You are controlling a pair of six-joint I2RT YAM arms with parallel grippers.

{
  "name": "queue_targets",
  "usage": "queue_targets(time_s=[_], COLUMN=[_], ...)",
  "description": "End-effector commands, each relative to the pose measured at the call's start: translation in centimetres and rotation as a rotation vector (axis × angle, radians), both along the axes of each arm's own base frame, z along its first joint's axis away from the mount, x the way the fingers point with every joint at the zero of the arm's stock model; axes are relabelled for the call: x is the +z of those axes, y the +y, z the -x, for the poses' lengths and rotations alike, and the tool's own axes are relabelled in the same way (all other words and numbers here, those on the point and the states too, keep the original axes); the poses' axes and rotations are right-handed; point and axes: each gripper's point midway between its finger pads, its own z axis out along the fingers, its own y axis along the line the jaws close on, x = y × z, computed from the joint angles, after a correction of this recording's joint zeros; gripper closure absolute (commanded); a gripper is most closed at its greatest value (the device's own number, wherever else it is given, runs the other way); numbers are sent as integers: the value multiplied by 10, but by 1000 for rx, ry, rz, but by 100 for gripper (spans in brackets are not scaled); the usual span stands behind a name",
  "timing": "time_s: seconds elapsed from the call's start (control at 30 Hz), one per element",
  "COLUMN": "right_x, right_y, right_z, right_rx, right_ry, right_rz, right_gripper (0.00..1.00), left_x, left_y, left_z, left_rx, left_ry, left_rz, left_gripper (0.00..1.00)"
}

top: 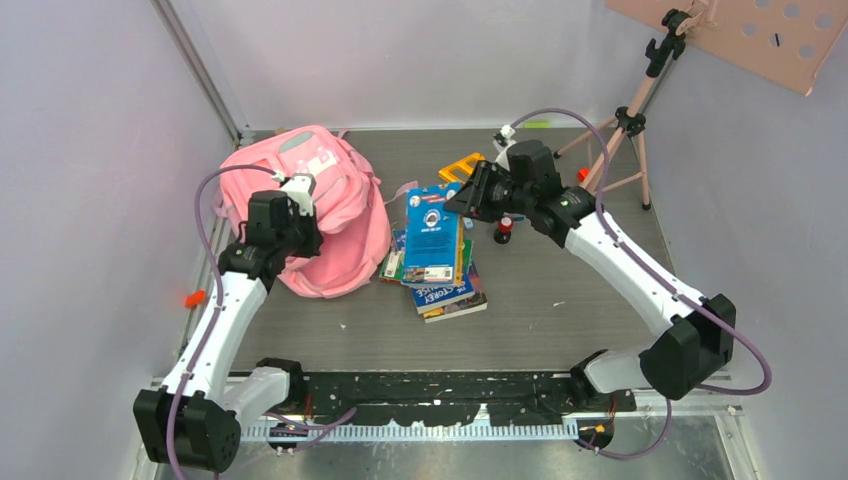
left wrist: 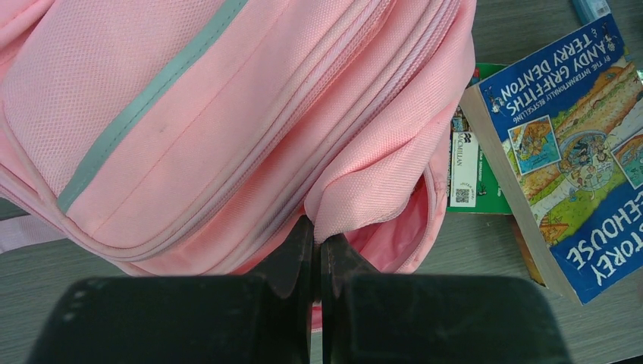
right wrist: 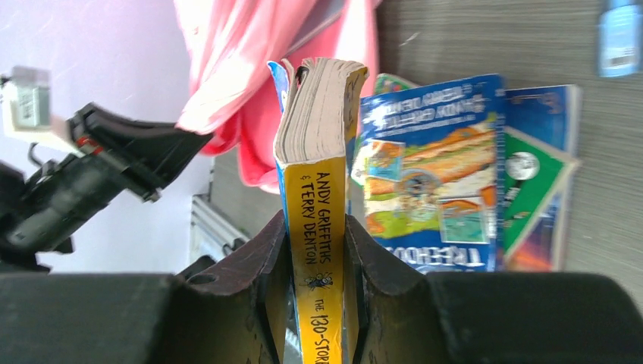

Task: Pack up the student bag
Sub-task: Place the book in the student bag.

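R end effector (right wrist: 315, 227) grasps 1 book (right wrist: 318, 136) spine-up; yellow spine reads "ANDY GRIFFITHS & TERRY DENTON", "THE 130-STOR…". L end effector (left wrist: 313, 241) is clenched on pink fabric of student bag (left wrist: 227, 114), which lies far-left on desk (top: 560, 290). Just beside bag: pile (top: 450, 295) of at least 3 bks. Top cover reads "STOREY …EHOUSE", a green one "MACMILLAN".

A lab test cell — plain walls (top: 90, 150), tripod (top: 628, 120), pegboard (top: 760, 35).
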Motion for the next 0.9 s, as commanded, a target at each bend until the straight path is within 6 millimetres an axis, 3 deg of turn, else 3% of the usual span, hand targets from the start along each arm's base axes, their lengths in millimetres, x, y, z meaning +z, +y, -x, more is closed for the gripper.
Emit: queue_targets(time_s=[0.0,0.07,0.2,0.3,0.37,0.57,0.87], right_x=[42,44,24,26,13,3,22], right_y=[38,64,111,139,157,186,207], right_z=[-4,1,2,1,1,-11,-26], right_rx=[-8,22,70,105,124,137,145], right_ry=[-27,-9,62,73,101,147,150], right_rz=[-163,-211,-271,-343,-355,-460,-626], right_gripper=[99,99,99,99,99,99,99], left_x=[48,50,56,58,59,60,60], left_y=[-1,0,0,-1,-2,-5,-7], left_z=[-18,-18,-16,-14,-14,-13,-11], left_rx=[10,12,9,3,0,-20,-32], left_ry=[-159,-170,-194,-202,-205,-209,-208], left_rz=[32,32,39,44,50,56,56], left_gripper=[100,100,100,100,100,100,100])
